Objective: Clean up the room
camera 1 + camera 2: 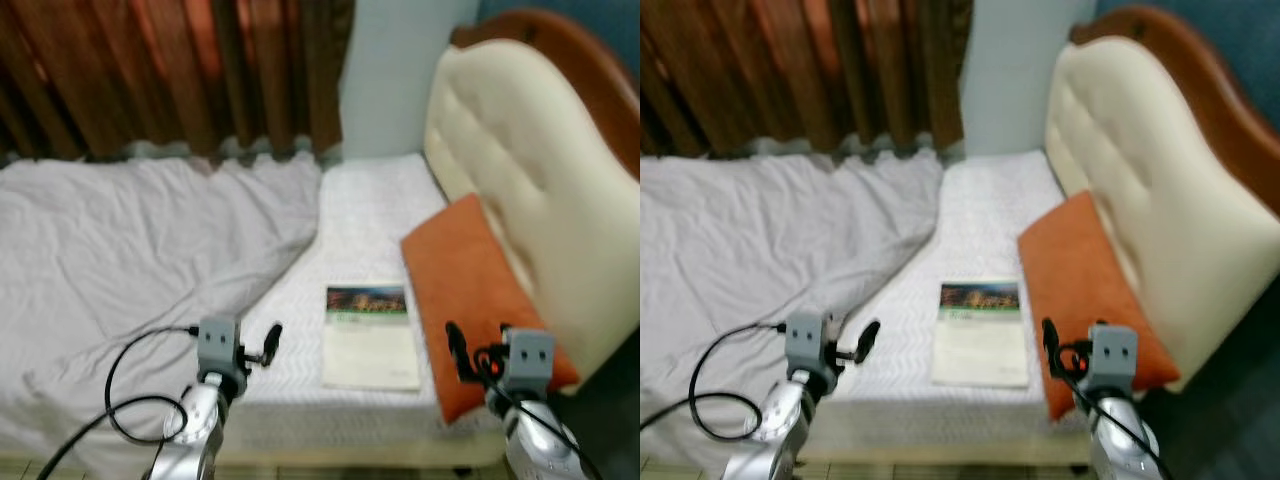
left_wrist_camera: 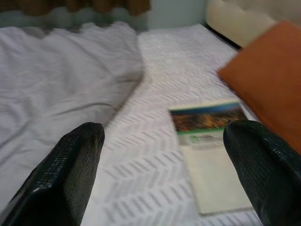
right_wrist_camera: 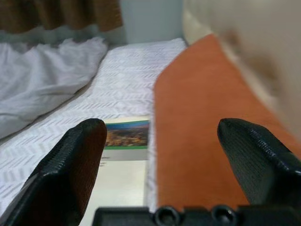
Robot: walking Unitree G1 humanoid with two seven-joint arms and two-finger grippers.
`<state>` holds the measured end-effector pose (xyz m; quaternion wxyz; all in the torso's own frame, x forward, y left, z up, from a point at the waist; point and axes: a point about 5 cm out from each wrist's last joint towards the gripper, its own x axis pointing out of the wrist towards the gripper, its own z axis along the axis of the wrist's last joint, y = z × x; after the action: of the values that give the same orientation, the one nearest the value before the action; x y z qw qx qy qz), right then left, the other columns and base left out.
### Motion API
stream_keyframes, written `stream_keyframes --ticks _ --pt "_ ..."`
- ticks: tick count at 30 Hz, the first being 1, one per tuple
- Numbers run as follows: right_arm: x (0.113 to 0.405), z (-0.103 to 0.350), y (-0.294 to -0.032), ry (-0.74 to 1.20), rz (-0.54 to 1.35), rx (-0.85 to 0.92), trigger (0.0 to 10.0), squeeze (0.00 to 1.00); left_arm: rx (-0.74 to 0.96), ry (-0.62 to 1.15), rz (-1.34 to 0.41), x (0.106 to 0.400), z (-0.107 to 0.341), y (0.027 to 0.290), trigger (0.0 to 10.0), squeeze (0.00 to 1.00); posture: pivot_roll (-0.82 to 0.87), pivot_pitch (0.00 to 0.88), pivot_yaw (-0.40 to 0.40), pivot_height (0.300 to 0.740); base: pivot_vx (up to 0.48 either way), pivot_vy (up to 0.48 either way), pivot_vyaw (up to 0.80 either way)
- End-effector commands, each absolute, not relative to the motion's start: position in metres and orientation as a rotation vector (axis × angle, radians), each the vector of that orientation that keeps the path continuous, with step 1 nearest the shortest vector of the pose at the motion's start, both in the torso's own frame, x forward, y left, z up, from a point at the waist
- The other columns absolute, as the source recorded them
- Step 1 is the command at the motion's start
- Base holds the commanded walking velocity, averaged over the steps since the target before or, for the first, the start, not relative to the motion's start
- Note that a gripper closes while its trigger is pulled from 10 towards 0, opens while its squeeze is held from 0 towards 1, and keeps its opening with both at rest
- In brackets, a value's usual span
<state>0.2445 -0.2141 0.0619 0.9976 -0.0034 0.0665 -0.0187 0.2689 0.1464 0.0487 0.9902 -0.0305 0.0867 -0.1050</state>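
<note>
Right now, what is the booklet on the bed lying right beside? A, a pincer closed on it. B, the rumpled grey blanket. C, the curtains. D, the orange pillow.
D: the booklet lies flat on the white sheet with its edge beside the orange pillow, apart from the blanket; both pincers hang open short of it.

light: soft, even, indoor | shadows: faint | focus: all views slightly blurred
</note>
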Motion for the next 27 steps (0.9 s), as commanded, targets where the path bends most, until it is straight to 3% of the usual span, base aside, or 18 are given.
stream_keyframes --ticks 1,21,27 --pt "0.250 0.063 -0.205 0.121 -0.004 0.006 10.0 0.00 -0.068 0.146 -0.191 0.275 0.058 0.149 10.0 0.00 0.03 0.000 0.005 0.740 0.000 0.450 0.00" --pt "0.253 0.059 -0.197 0.122 0.057 0.033 10.0 0.00 -0.105 0.175 -0.137 0.270 0.057 0.154 10.0 0.00 0.04 0.031 -0.005 0.740 0.000 0.453 0.08" --pt "0.248 0.056 -0.198 0.150 0.103 0.029 10.0 0.00 -0.133 0.198 -0.094 0.263 0.051 0.153 10.0 0.00 0.04 0.059 -0.048 0.740 0.000 0.458 0.00"
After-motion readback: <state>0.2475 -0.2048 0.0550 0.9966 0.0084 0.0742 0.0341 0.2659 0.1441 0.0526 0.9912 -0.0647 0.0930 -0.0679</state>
